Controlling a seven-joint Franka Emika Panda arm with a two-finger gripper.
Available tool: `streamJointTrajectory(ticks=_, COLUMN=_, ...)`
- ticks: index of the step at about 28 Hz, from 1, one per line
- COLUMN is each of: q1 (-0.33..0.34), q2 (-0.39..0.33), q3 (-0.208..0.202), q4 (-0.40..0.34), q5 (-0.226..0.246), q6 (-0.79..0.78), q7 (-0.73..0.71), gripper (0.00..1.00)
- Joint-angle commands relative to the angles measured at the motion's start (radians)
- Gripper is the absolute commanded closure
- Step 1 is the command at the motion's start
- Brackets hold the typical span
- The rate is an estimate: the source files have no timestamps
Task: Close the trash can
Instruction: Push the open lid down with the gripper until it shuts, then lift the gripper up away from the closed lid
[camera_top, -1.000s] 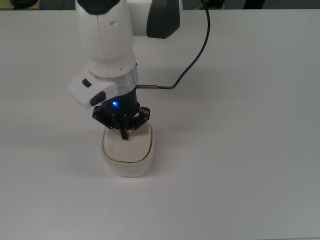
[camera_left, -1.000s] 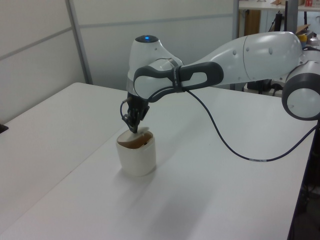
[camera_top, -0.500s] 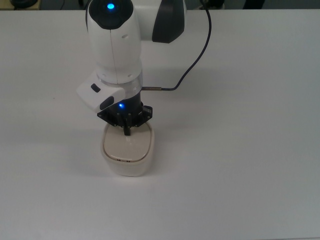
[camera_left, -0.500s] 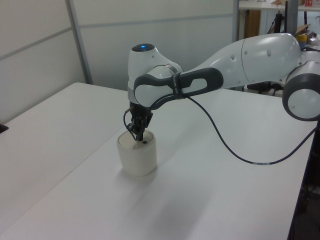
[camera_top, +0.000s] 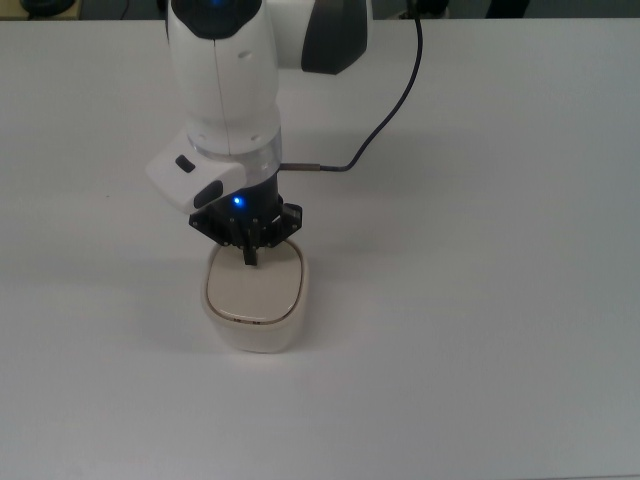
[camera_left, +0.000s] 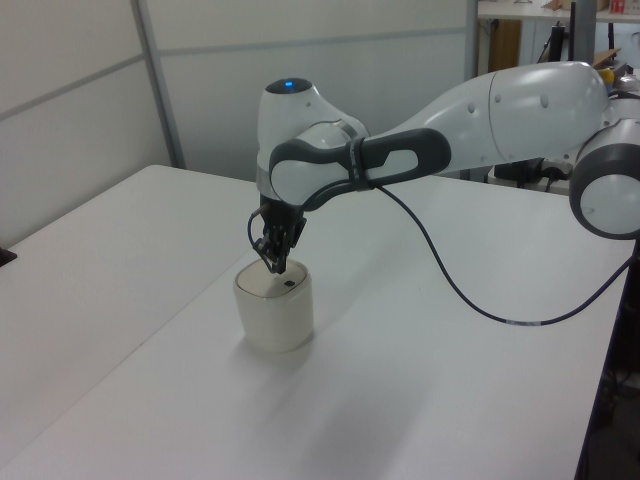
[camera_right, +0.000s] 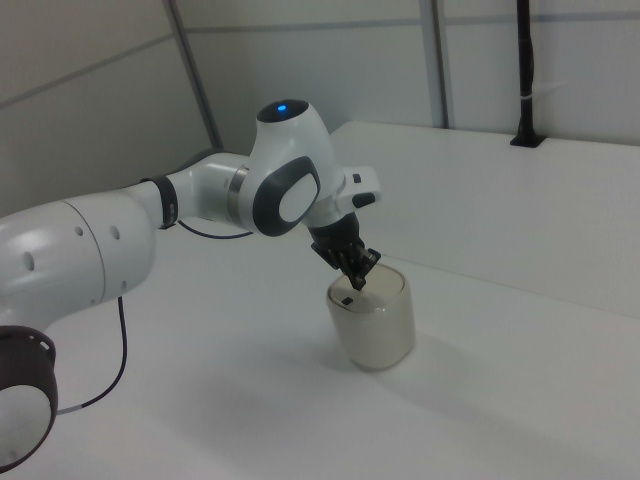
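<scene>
Small cream-white plastic trash can (camera_top: 254, 304) of rounded-square outline, standing upright on the plain white table (camera_top: 480, 330), just below the middle in the top view and left of centre in the left view (camera_left: 274, 310). Beige flap lid (camera_top: 252, 289) lying flat inside the rim, level with the top, with a tiny black tab (camera_left: 289, 283) showing on it in the left view and again in the right view (camera_right: 346, 299). Black two-finger gripper (camera_top: 249, 256) pointing straight down over the lid's far edge in the top view, fingers pressed together into one narrow point with nothing between them, the tip at or just above the lid surface; contact not clear from any view. Same narrowed tip seen in the left view (camera_left: 275, 266) and the right view (camera_right: 359, 283), over the can's rim side nearest the arm. White arm housing (camera_top: 222, 80) with a dark grey joint cover, looming directly above the gripper in the top view and hiding the table behind it. Small blue light (camera_top: 238, 202) glowing on the gripper mount. Black cable (camera_top: 395, 100) looping from the wrist out over the table toward the top view's upper right, well apart from the can. Grey-white partition wall panels (camera_left: 80, 90) behind the table in the left view. Black post (camera_right: 526, 75) standing at the table's far edge in the right view, far from the can.
</scene>
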Motion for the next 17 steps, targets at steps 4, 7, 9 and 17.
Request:
streamJointTrajectory(ticks=4, q1=0.004, q2=-0.108, q3=-0.012, q4=-0.014, q5=-0.008, q6=-0.137, q7=-0.055, gripper=0.27)
streamJointTrajectory(ticks=7, q1=0.003, q2=-0.132, q3=-0.012, q4=-0.014, q5=-0.009, q6=-0.183, q7=-0.069, gripper=0.00)
streamJointTrajectory(ticks=9, q1=0.002, q2=-0.145, q3=-0.013, q4=-0.013, q5=-0.011, q6=-0.222, q7=-0.088, gripper=0.00)
streamJointTrajectory(ticks=17, q1=0.002, q2=-0.166, q3=-0.012, q4=-0.013, q5=-0.009, q6=-0.256, q7=-0.089, gripper=0.00)
